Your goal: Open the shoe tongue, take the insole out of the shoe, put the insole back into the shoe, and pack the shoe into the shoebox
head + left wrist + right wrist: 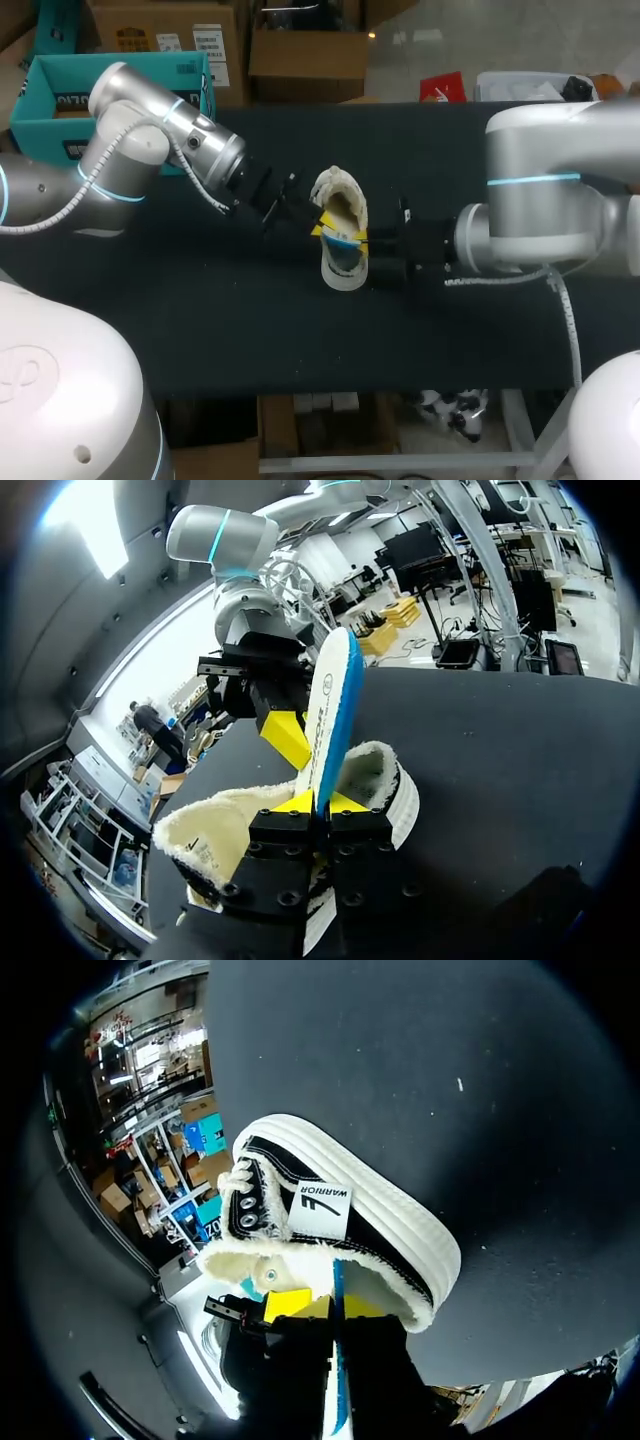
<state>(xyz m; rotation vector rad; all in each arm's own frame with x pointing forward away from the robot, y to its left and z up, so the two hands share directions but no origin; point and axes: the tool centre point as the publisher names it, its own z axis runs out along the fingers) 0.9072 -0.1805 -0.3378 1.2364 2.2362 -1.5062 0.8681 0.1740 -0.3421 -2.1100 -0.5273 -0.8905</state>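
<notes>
Evidently both left pincer (320, 804) and right pincer (336, 1306) clamp the insole (328, 700) upright in the shoe (385, 1225); likely light, bendy, so hold its edge

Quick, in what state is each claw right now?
Left claw: closed on the insole.
Right claw: also closed on the insole.

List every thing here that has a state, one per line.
shoe: upright on its sole, mouth spread open.
insole: standing on edge over the shoe's mouth.
left gripper: shut on the insole.
right gripper: shut on the insole.
shoebox: open, shoe not in it.
</notes>
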